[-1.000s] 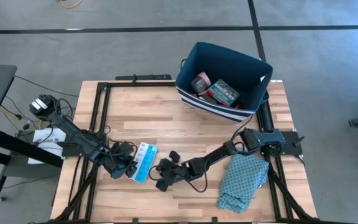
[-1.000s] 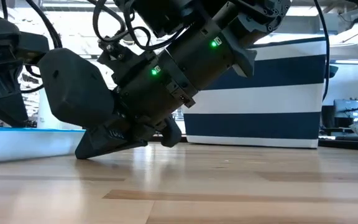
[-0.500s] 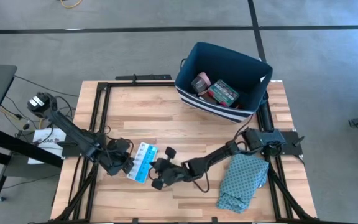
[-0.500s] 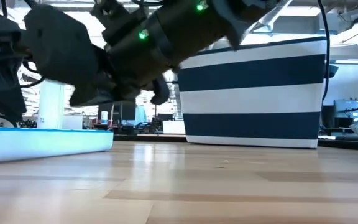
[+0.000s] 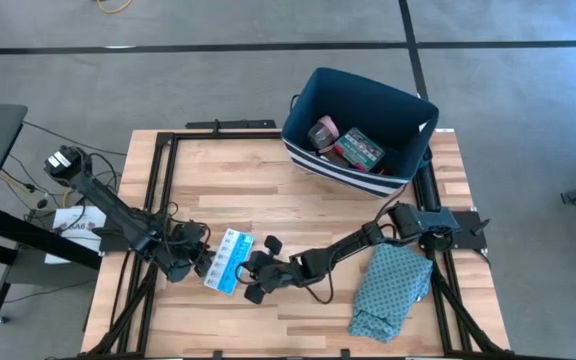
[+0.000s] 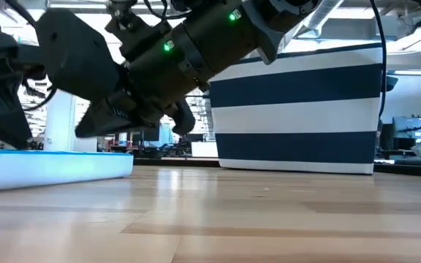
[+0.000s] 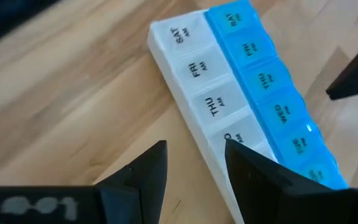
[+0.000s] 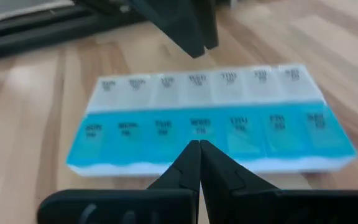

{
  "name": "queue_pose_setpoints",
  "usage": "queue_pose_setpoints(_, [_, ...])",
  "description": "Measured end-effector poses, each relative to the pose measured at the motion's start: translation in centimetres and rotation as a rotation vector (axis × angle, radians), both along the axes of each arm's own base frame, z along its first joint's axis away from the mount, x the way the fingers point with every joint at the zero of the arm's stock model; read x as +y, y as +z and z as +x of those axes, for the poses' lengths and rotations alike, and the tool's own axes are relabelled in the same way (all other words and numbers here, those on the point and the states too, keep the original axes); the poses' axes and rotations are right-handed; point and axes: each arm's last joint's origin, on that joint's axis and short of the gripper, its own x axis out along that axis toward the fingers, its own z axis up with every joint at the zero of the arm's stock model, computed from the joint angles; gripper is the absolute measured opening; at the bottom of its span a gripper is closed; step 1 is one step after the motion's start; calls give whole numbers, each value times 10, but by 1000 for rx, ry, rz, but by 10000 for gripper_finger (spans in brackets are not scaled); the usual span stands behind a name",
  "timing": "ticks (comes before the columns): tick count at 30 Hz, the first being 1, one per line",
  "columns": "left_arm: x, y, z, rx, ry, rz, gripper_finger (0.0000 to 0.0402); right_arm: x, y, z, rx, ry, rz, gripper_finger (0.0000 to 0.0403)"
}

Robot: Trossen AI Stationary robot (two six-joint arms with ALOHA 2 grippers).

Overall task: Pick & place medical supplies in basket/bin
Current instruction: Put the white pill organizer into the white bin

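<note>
High view, item by item. Table (image 5: 268, 180): pale wood planks in a black frame, with broad bare wood across the middle and along the left side, between the front row of things and the bin.

Pill organizer (image 5: 229, 260): light-blue and white strip lying flat near the table's front edge, left of centre. Lids read, in the left wrist view, SAT, FRI, THU on the white AM row and SAT, FRI, THU, WED, TUE on the blue row (image 7: 253, 81); in the right wrist view the weekday lettering is too blurred for me to read.

My left gripper (image 5: 198, 262): at the organizer's left end, fingers apart, one dark finger (image 7: 253, 168) above the white row's edge, the other above bare wood. Nothing clamped.

My right gripper (image 5: 251, 272): just beside the organizer's right long edge, fingers pressed together to a single point (image 8: 197, 163) aimed at the blue row, holding nothing. In the low view it hangs tilted above the wood, clear of the surface.

Bin (image 5: 408, 110): dark navy tub, white stripes round its base, at the far right of the table, well apart from both grippers. Inside: a pink tape roll (image 5: 323, 132) and a green-red patterned box (image 5: 358, 148).

Teal patterned cloth (image 5: 390, 290): bunched at the front right corner, close under my right arm
</note>
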Motion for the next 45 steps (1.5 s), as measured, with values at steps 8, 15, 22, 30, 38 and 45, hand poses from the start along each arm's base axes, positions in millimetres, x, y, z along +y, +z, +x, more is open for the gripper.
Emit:
queue_pose_setpoints(8, [2, -20, -2, -82, 15, -77, 151, -3, -3, -2, 35, -18, 10, 0])
queue_pose_setpoints(15, [2, -24, -2, -113, 12, -89, 151, -2, -3, -1, 38, 7, 26, 0])
queue_pose_setpoints(22, [1, -23, -1, -129, 9, -98, 151, -4, -1, 1, 18, 16, 36, 0])
queue_pose_setpoints(30, [1, -23, -1, -133, 9, -100, 151, -12, -9, -2, 40, 8, 69, 0])
queue_pose_setpoints(38, [1, -22, -1, -138, 12, -99, 151, -11, -10, -2, 51, 21, 78, 0])
queue_pose_setpoints(45, [1, -22, 0, -145, 12, -106, 151, -10, -4, 1, -7, 38, 38, 0])
